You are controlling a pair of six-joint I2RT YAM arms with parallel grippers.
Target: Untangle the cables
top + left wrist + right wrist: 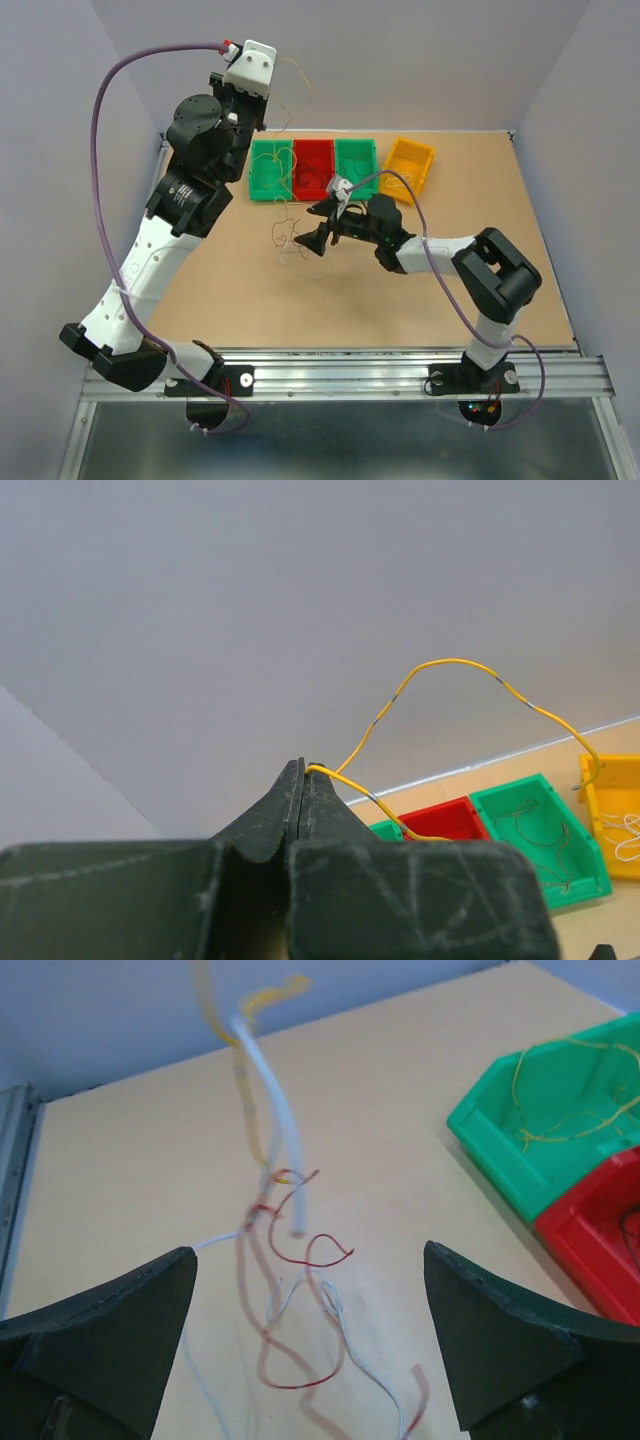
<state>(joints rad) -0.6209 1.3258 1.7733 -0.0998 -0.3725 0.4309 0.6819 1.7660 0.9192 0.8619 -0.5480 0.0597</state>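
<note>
Untangling under way; the knot is not yet freed.
Left gripper (303,770), jaws clamped on a yellow cable (440,662), holds it high; right gripper (308,1256), jaws wide apart, flanks the red-and-white tangle (292,1210) over the surface (400,1110); some wires already lie in bins (490,1148).

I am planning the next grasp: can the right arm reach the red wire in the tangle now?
Probably yes: the right claw is open, the red wire lies straight ahead of its gap, and nothing stands between them.
</note>
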